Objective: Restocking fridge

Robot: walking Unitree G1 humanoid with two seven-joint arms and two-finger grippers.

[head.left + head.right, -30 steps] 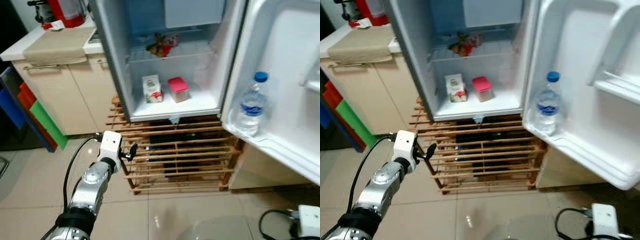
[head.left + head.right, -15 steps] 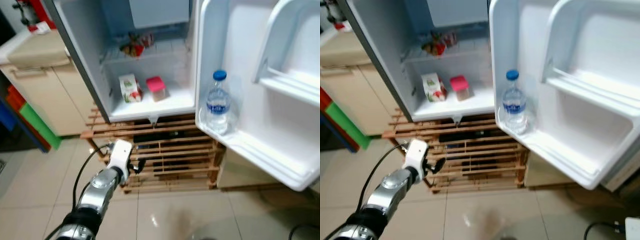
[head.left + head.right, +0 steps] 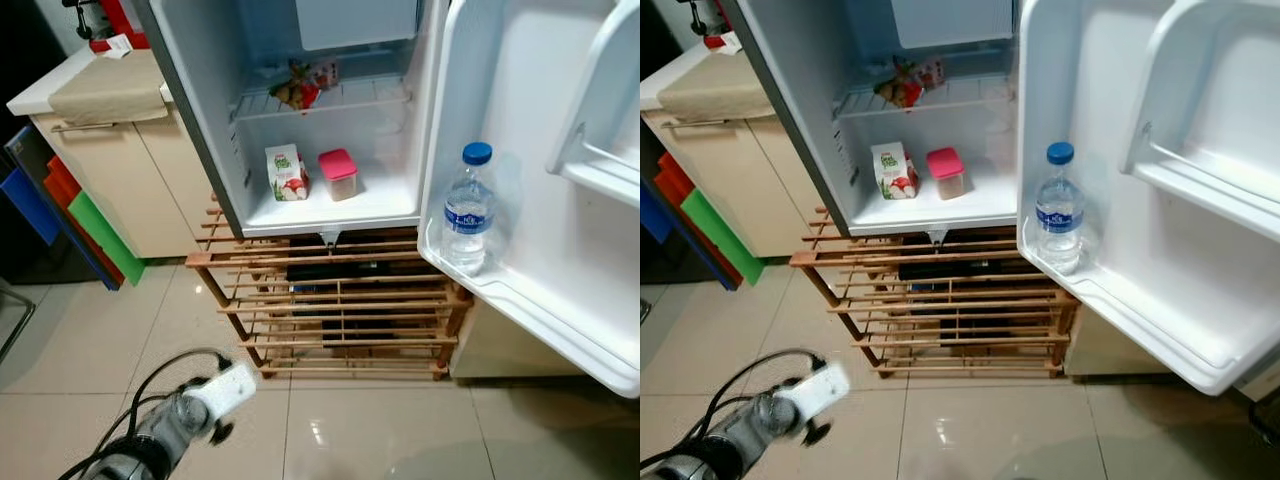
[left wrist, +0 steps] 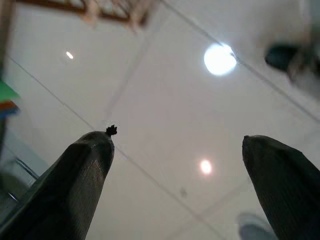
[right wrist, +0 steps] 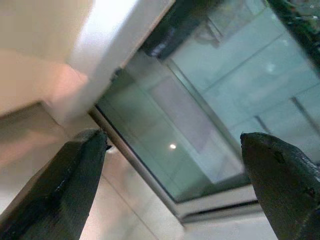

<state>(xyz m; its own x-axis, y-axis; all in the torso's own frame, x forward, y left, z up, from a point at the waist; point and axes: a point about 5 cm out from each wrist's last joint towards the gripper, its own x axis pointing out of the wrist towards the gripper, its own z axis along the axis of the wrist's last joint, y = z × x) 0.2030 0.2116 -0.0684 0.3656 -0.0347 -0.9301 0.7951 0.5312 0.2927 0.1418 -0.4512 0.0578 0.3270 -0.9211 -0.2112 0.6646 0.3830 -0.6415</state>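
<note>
The small fridge [image 3: 200,120] stands open on a wooden slat rack [image 3: 340,310]. On its floor sit a white and green carton [image 3: 286,173] and a pink-lidded container [image 3: 338,175]. A bag of red and green food [image 3: 300,88] lies on the wire shelf above. A water bottle with a blue cap [image 3: 467,212] stands in the lower door shelf [image 3: 520,300]. My left arm [image 3: 190,405] hangs low and blurred over the floor tiles. The left gripper [image 4: 177,150] is open with only tiles between its fingers. The right gripper [image 5: 175,165] is open too and holds nothing.
A beige cabinet [image 3: 110,170] with a cloth on top stands left of the fridge, with a red appliance [image 3: 112,18] at its back. Blue, red and green boards [image 3: 60,210] lean beside it. The open door [image 3: 560,180] juts out at right. Glossy tiles [image 3: 380,430] lie in front.
My left arm has dropped from in front of the wooden rack down toward the floor. The camera has swung, shifting the fridge in view. The items inside have not moved.
</note>
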